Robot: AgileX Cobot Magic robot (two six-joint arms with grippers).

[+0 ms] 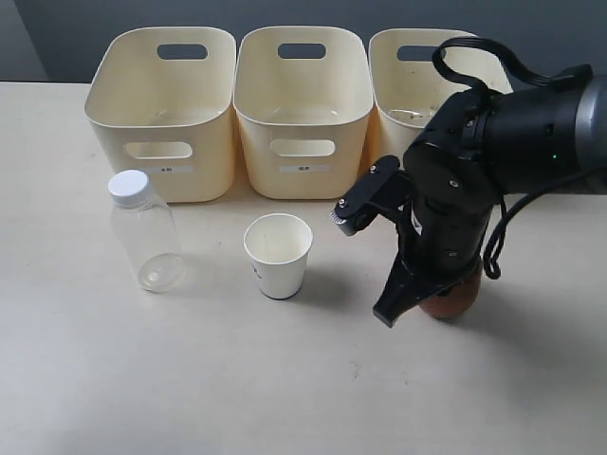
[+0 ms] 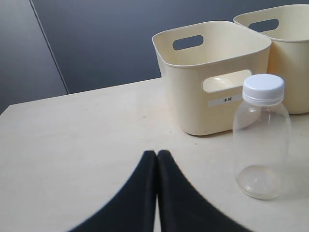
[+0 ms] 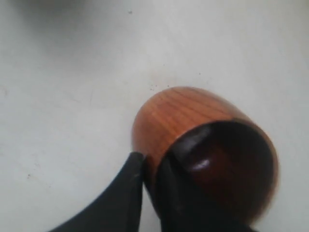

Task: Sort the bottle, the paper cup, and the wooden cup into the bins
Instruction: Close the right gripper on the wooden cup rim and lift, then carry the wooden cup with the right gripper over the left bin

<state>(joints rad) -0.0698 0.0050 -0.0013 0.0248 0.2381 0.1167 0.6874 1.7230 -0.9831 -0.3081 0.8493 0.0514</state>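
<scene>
The wooden cup (image 3: 183,113), reddish-brown with a dark inside, is pinched by its wall in my right gripper (image 3: 153,162), one finger outside and one inside. In the exterior view the cup (image 1: 455,301) shows low at the table under the right arm (image 1: 465,180). Left of it, the white paper cup (image 1: 278,254) stands upright. At the left is the clear bottle (image 1: 144,232) with its white cap. My left gripper (image 2: 157,153) is shut on nothing, a short way from the bottle (image 2: 260,140). Three cream bins stand behind: left (image 1: 161,180), middle (image 1: 303,180), right (image 1: 398,104).
The right arm partly hides the right bin. The left wrist view shows the left bin (image 2: 193,96) and part of the middle bin (image 2: 289,63) behind the bottle. A dark wall rises behind the table. Bare tabletop (image 1: 237,379) lies in front of the cups.
</scene>
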